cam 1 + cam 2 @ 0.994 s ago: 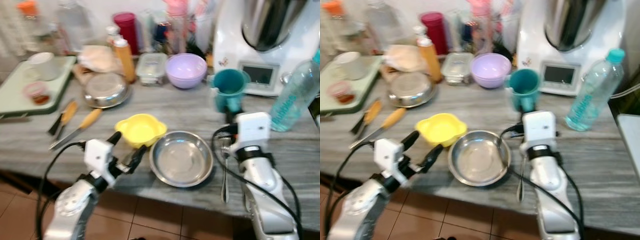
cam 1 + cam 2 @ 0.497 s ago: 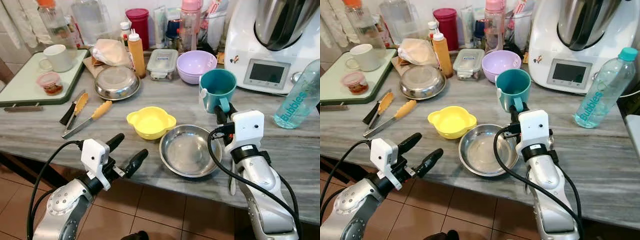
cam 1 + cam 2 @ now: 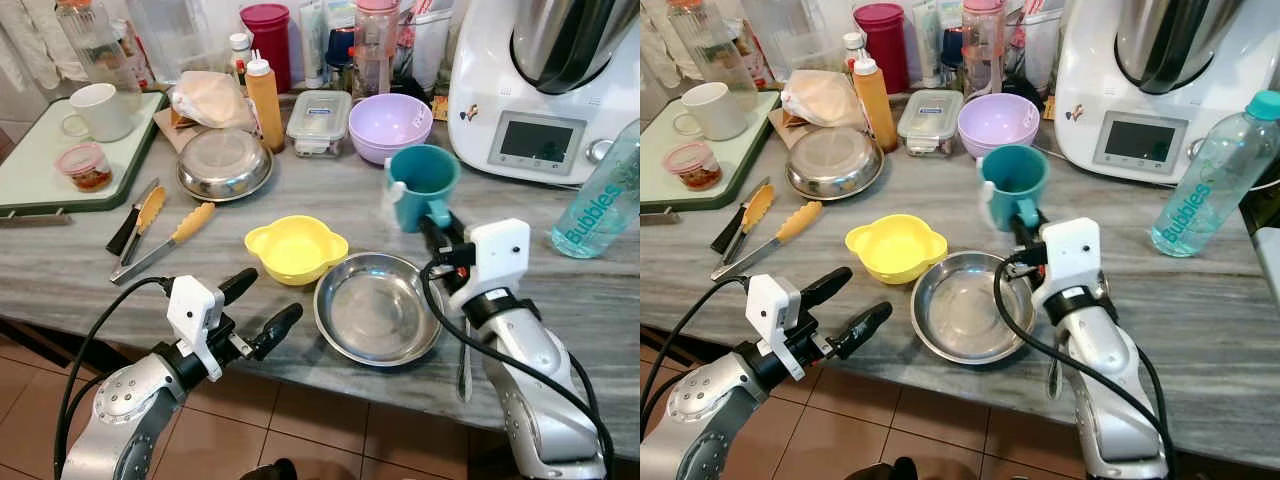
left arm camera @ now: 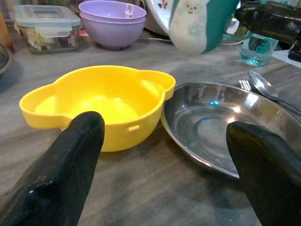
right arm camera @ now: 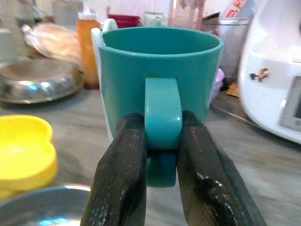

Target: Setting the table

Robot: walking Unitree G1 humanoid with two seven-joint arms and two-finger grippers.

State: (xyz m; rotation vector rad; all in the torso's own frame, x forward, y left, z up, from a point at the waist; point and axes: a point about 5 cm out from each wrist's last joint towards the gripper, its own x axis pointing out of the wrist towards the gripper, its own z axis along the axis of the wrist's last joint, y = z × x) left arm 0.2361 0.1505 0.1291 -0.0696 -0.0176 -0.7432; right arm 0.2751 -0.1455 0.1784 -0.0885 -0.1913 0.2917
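A grey marble counter point(image 3: 80, 270) carries everything, with a white kitchen machine point(image 3: 545, 90) at its far right corner. Near the front edge lies a steel plate point(image 3: 378, 307), a yellow bowl point(image 3: 295, 247) touching its left rim. The right gripper point(image 5: 162, 165) pinches the handle of the teal mug point(image 3: 421, 186), held upright just behind the plate. The left gripper point(image 3: 258, 305) hovers at the counter's front edge, fingers spread. A spoon point(image 3: 466, 355) lies right of the plate.
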